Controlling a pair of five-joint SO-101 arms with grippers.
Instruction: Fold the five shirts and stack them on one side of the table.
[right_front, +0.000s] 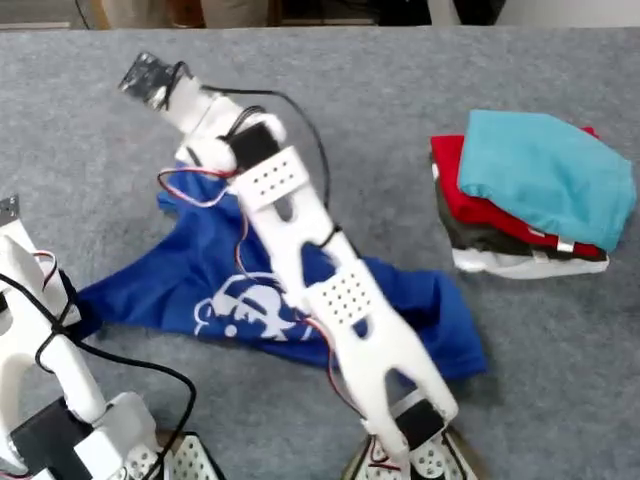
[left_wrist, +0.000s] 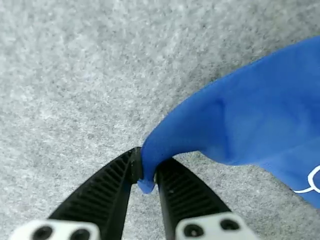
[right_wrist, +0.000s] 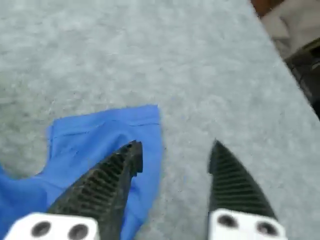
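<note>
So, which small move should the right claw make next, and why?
Probably lower the right claw and close it on the blue shirt corner beneath it. It is open above that corner, while the left claw pinches another edge, so both ends could then be lifted to fold.

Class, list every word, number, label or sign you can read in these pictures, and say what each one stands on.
No text can be read.
White print on the blue shirt: an outline drawing; no letters can be made out.
Pale tag on the stack of folded shirts: too small to read.
</note>
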